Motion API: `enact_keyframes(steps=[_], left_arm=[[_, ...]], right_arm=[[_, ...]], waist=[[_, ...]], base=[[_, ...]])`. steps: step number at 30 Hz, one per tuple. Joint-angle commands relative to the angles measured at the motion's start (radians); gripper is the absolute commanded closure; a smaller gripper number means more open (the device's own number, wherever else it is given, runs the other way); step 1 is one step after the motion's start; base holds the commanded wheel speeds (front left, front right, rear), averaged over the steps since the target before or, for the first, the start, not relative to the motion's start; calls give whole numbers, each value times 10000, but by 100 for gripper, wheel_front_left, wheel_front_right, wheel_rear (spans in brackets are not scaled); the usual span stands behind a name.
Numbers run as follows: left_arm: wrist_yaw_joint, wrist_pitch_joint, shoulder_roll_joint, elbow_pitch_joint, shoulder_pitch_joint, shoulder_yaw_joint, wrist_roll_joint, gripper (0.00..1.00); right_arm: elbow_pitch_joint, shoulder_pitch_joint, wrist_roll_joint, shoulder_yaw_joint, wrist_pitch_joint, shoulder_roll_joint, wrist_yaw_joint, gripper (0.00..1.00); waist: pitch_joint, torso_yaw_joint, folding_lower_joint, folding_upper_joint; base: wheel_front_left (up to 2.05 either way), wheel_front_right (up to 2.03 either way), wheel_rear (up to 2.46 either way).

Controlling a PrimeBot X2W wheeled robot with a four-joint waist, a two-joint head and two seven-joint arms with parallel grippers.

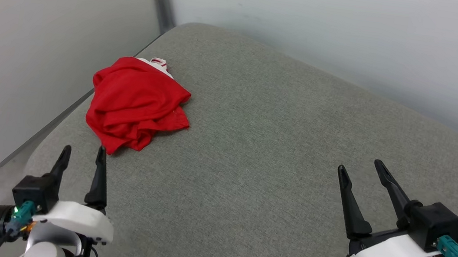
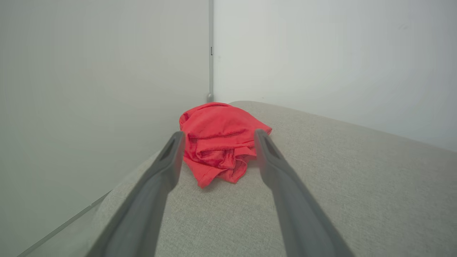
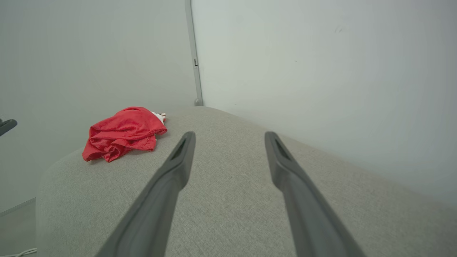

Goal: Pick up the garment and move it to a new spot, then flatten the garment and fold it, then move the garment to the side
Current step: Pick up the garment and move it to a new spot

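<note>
A red T-shirt [image 1: 137, 106] lies crumpled in a loose heap on a grey fabric-covered surface [image 1: 274, 151], close to the surface's left edge and towards its far corner, where two pale wall panels meet at a grey corner post [image 1: 163, 7]. The garment is bunched into folds with red cloth outermost. At its far side a white sleeve with red-and-white striped trim [image 1: 159, 63] pokes out from under the heap.

The robot's left gripper [image 1: 84, 149] hangs low at the near left of the surface, its two long dark fingers parted and pointing at the shirt. The fingertips stop just short of the nearest fold and nothing lies between them. From the left wrist view the heap sits squarely ahead, framed between the two spread fingers, with the tips overlapping its left and right edges.

The right gripper [image 1: 359, 165] hovers over the near right of the surface, well apart from the shirt. Its fingers are likewise spread wide and holding nothing. From the right wrist view the shirt lies off to the upper left, beyond the left-hand finger, with open grey fabric between the two.

Each gripper rises from a white wrist housing that carries a black block and a teal connector [image 1: 452, 251]. The shirt rests wholly on the surface and touches neither wall.
</note>
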Motion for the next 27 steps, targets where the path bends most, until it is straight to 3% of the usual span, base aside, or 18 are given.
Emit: enact_keyframes(steps=[1,9,17,27], left_arm=[[-68,-24,95,150,-270,65,-143,0],[-215,820,912,1469,-2741,293,-620,0],[-482,1840,2543,3013,-5144,561,-1713,0],[-506,5927,4783,5415,-6447,48,-3201,0]], right_arm=[[-100,-108,13,-8,33,18,-3,0],[-489,-670,-81,4,237,14,-3,0],[-533,-1282,75,-259,94,-69,-3,0],[-391,-1878,92,-278,-249,-41,-3,0]], waist=[[159,-183,-1,0],[1463,-1263,-1,0],[2783,-2454,-1,0],[3971,-3450,-1,0]], base=[[0,0,0],[0,0,0],[0,0,0],[0,0,0]])
